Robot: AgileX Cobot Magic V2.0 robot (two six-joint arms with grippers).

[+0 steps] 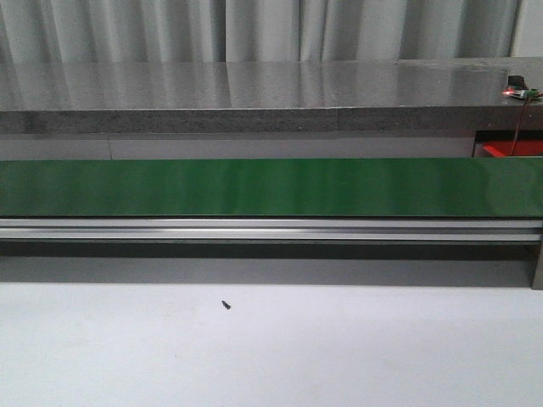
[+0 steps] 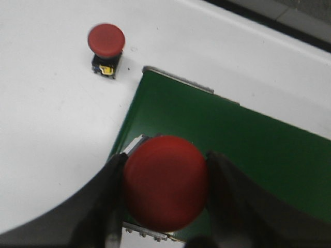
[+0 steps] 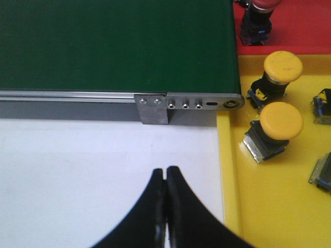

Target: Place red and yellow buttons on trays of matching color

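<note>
1. Progress: the sorting looks partly done. In the right wrist view the yellow tray [image 3: 274, 206] already carries 2 yellow buttons, one [image 3: 282, 70] at about 12 o'clock of the other [image 3: 279, 126], both standing upright and just apart.
2. That tray also holds parts of 2 more dark-bodied pieces at its 3 o'clock edge, cut off by the frame, so I cannot tell their colour.
3. The red tray [image 3: 305, 26] sits beyond the yellow one, touching it, and holds 1 red-capped button [image 3: 256, 20], only partly in view.
4. Still to do: the left pincer [image 2: 165, 191] is clamped on a red button [image 2: 165, 188], its jaws pressed on either side of the cap, above the end of the green conveyor belt [image 2: 248, 150].
5. A second red button [image 2: 106, 46] stands upright on the white tabletop [image 2: 46, 134], well apart from the held one, near the belt's corner.
6. The right pincer [image 3: 165, 206] is pressed together with nothing in it, hanging over the tabletop just beside the yellow tray's rim.
7. In the front view the belt carries nothing.
</note>
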